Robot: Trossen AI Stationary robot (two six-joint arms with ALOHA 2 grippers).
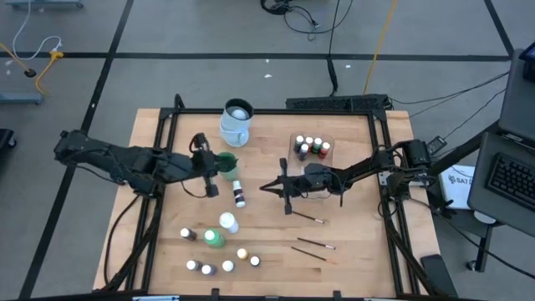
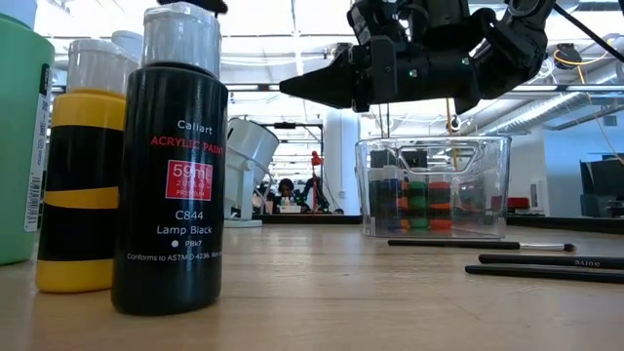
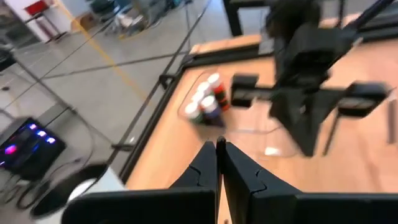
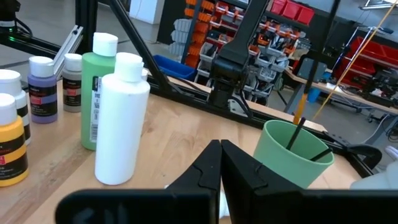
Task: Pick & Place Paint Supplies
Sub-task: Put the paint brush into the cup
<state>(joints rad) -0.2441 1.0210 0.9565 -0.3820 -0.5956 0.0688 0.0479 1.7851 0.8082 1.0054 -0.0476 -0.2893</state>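
Fingers: both pairs pressed together, holding nothing; right gripper (image 1: 269, 186) hovers mid-table, left gripper (image 1: 212, 189) left of centre beside the green cup (image 1: 226, 164).
Table (image 1: 351, 251): pale wood, supplies scattered over the near half.
Clear tub (image 1: 312, 149): far right of centre, several small bottles (image 1: 310, 147) already inside.
Green bottle (image 1: 214, 238): standing near left of centre, beside a white bottle (image 1: 227, 222).
Loose small bottles (image 1: 227, 267): along the near edge.
Brushes (image 1: 314, 244): thin, flat, near right.
Advice: probably spread the fingers before descending, centre over one bottle, avoid knocking neighbours.
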